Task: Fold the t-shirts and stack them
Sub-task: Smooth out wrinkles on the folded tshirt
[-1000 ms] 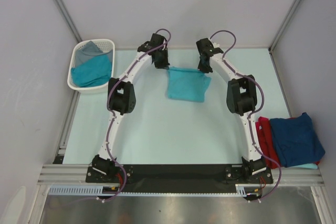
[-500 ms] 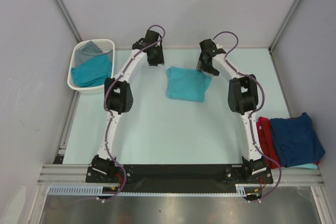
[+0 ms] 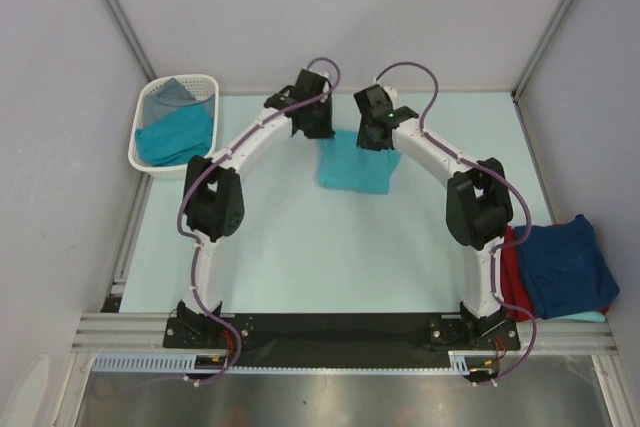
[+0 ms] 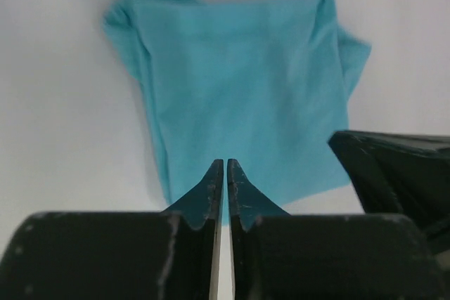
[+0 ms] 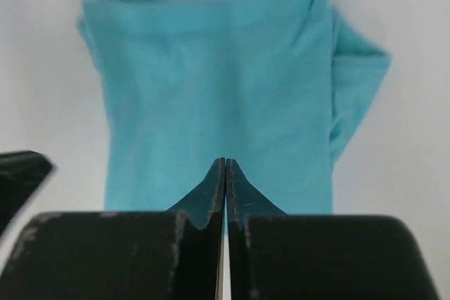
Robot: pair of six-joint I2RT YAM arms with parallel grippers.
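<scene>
Left gripper (image 4: 225, 164) and right gripper (image 5: 225, 163), jaws pressed together, are raised above the far edge of the folded teal t-shirt (image 3: 355, 169) at the middle of the bench (image 3: 280, 247), cloth pinch unconfirmed, with 1 more fold or a carry to the navy t-shirt (image 3: 565, 265) pile likely next.

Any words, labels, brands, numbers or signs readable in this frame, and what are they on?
None can be read in any view.
The teal shirt, navy shirt and basket are plain, with no print or tag showing.
The only mark is a small green light on the right arm; it is not a character.
</scene>
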